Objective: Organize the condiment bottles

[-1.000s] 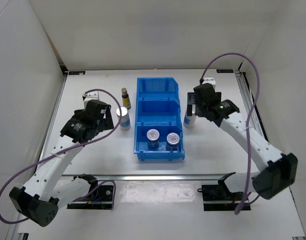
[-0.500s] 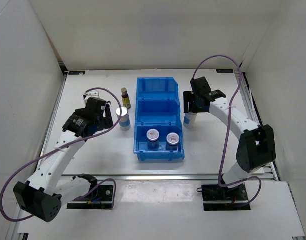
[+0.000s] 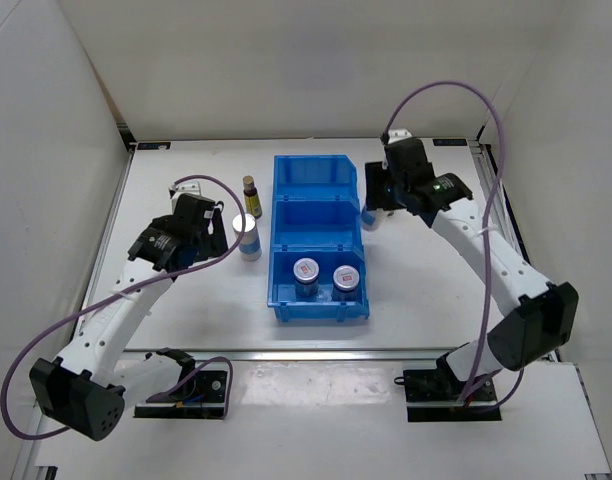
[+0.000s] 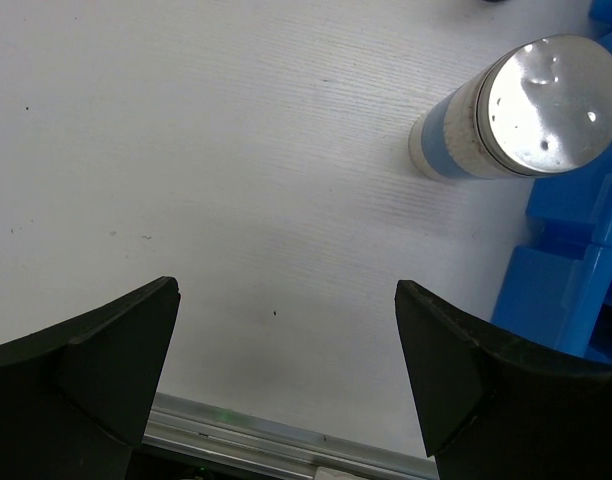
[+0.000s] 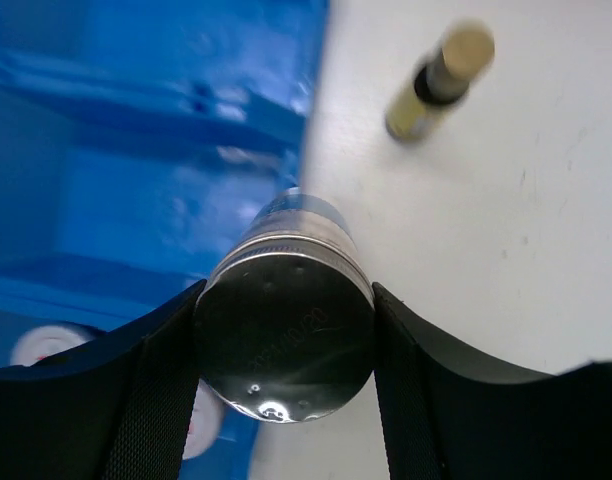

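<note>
Now | right claw (image 5: 283, 325) pinches silver-topped bottle (image 5: 284, 345) beside bin (image 3: 317, 159), likely for binning | left claw (image 4: 284, 290) wide open, empty

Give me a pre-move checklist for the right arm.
1. Right pincer closed on tall silver-topped blue-labelled cylinder: ok.
2. That cylinder lifted off white table: cannot tell.
3. Blue three-compartment plastic bin's middle compartment free: ok.
4. Two short silver-lidded jars upright in near compartment: ok.
5. Left pincer open, apart from second silver-topped cylinder: ok.
</note>
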You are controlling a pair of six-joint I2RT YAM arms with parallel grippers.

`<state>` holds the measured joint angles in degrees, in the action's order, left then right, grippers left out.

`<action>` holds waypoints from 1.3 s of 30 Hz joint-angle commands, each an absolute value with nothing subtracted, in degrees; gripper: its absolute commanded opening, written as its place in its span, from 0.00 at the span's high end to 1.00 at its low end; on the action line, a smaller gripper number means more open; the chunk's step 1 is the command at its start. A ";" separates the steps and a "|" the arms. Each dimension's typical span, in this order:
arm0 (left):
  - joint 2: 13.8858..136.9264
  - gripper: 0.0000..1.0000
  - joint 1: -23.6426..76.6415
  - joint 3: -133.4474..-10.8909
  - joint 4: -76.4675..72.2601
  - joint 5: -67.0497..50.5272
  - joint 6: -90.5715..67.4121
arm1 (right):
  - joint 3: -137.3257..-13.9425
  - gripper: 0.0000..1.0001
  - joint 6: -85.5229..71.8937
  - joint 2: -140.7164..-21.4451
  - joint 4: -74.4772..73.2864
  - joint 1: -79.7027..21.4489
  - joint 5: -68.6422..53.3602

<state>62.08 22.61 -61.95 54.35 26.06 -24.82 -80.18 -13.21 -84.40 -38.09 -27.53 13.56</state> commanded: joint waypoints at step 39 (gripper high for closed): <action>63.98 0.00 22.24 -63.02 53.53 23.91 -23.82 | -90.09 0.00 -20.39 -99.24 -37.97 -37.97 23.19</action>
